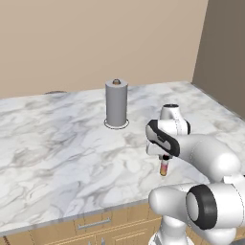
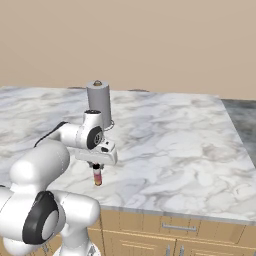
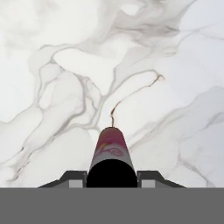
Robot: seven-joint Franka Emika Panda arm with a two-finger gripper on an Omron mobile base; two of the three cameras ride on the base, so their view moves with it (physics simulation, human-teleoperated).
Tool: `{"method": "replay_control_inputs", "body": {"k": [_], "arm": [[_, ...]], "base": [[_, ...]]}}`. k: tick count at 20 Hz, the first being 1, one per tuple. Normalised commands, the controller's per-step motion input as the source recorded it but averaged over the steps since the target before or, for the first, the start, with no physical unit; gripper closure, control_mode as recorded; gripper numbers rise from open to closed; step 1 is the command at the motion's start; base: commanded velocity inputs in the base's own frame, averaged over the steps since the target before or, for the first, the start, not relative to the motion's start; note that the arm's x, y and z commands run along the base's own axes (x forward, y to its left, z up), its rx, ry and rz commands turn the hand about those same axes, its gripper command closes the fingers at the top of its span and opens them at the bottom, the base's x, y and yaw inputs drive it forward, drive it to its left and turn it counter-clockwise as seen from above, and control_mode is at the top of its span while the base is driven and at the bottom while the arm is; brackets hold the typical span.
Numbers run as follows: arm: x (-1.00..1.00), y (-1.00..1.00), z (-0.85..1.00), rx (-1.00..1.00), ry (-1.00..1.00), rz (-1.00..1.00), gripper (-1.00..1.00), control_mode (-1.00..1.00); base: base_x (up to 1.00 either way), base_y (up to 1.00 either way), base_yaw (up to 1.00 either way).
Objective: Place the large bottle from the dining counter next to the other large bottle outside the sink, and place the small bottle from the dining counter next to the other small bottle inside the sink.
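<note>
A: Since the gripper (image 3: 112,178) is clamped on the small bottle (image 1: 163,167), upright near the dining counter (image 1: 57,153) front edge, what next?
B: Lift straight up, slow; keep it vertical, no tilt.

Dining counter (image 1: 57,143) of white-grey veined marble, wood cabinet fronts with a steel handle under its near edge. Grey paper towel roll (image 1: 116,103) upright on a round base, toward the counter's back. Gripper (image 1: 164,159) points down, nearer the front edge and right of the roll, jaws closed on the small bottle (image 1: 163,168), which stands upright, pink top, orange-yellow bottom, on the marble.
</note>
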Motion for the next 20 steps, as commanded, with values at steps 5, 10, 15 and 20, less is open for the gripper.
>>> {"method": "replay_control_inputs", "body": {"k": [5,10,15,20], "arm": [[0.0,0.0,0.47,0.0,0.01,0.0,1.0,-1.0],[-0.11,0.02,0.71,0.01,0.0,0.03,1.0,-1.0],[-0.35,0.07,0.27,0.02,0.0,0.08,1.0,-1.0],[-0.36,0.11,0.01,0.03,-0.1,0.08,1.0,-1.0]], "base": [[0.0,0.0,0.0],[0.0,0.0,0.0],[0.0,0.0,0.0],[0.0,0.0,0.0]]}}
